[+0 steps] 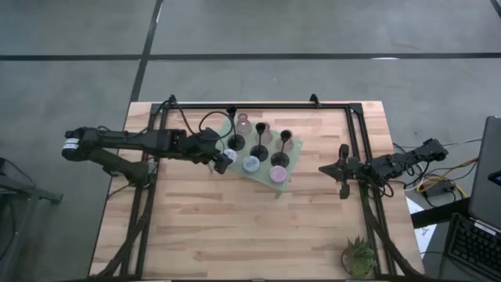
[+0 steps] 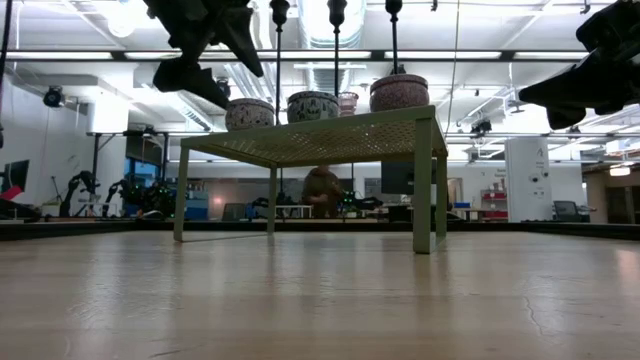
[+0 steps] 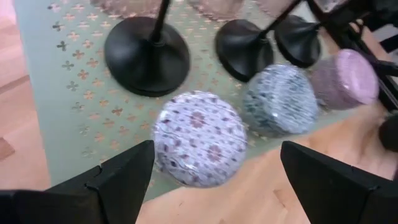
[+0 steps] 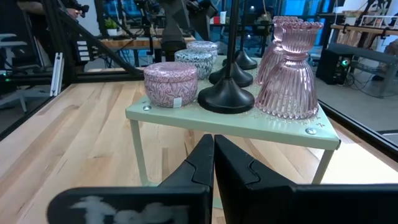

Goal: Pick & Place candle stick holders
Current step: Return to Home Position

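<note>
A pale green perforated stand point(image 1: 288, 164) carries the candle stick holders: three black slim-stemmed ones point(image 1: 259, 149), three pink glass ones point(image 4: 288, 74) and three squat round ones. My left gripper point(image 3: 216, 149) is open. Its fingers are just short of the white-patterned squat holder point(image 3: 199, 137) at the stand's near left edge without touching it. Beside that holder sit a pale-blue one point(image 3: 278, 99) and a lavender one point(image 3: 345, 78). My right gripper point(image 4: 213, 155) is shut and empty, right of the stand point(image 4: 236, 118), pointing at it.
A black frame's rails point(image 1: 250, 105) run around the work area. A spiky green potted plant point(image 1: 358, 257) stands at the near right corner. A laptop point(image 1: 489, 172) sits off the table's right edge. Bare wood point(image 1: 235, 227) lies near of the stand.
</note>
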